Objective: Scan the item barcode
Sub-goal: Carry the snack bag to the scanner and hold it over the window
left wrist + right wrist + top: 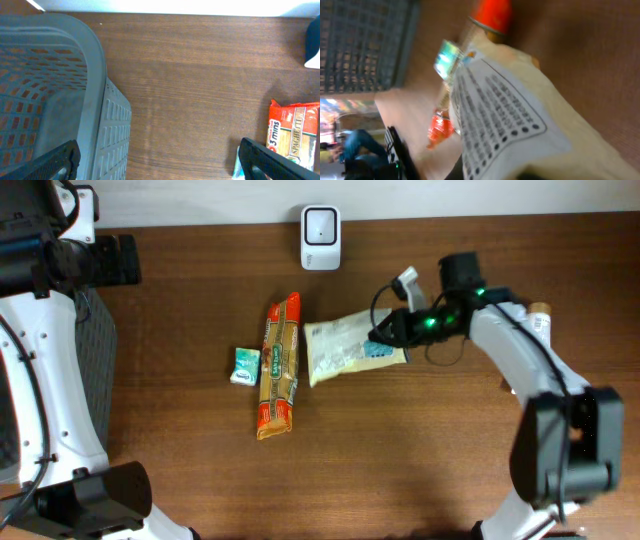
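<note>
Right fingers [384, 333], seemingly clenched on the right end of the pale packet [345, 347] lying crosswise at mid-frame, sit nearest the scanner [320, 225] at top centre, up-left of them; left fingers [270, 160] hang released far left.

The counter [420, 440] is brown wood, grained, with a low sheen. At 9 o'clock, the basket [95, 75] is matt grey perforated plastic. The spaghetti packet [279, 365] is glossy film. The pale bag [340, 348] is crinkled printed film. At 12 o'clock, the scanner [320, 225] is smooth white plastic.
</note>
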Controlling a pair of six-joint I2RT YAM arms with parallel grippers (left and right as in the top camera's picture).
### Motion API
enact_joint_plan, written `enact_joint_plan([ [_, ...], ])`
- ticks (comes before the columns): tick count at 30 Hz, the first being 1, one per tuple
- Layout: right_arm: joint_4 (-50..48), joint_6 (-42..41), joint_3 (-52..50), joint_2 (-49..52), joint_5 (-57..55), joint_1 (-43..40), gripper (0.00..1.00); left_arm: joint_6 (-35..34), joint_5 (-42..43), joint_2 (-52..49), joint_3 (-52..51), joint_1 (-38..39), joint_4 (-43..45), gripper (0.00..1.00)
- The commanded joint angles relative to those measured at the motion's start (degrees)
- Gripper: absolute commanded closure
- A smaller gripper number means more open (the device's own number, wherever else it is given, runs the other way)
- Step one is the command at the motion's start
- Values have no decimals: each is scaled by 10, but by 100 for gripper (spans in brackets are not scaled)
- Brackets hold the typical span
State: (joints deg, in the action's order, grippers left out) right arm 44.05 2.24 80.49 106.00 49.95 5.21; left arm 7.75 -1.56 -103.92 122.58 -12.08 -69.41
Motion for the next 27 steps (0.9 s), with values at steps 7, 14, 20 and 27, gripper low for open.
enact_joint_plan([
  [7,16,87,73,-169,84,-5,96,8,-2,12,9,-2,1,1],
  [14,-78,53,73,-159,-594,122,96,8,-2,12,9,-2,1,1],
  [20,-358,406,73,-48,-717,180,96,8,-2,12,9,-2,1,1],
  [27,-760,731,73,121,-753,194,96,8,-2,11,9,-2,1,1],
])
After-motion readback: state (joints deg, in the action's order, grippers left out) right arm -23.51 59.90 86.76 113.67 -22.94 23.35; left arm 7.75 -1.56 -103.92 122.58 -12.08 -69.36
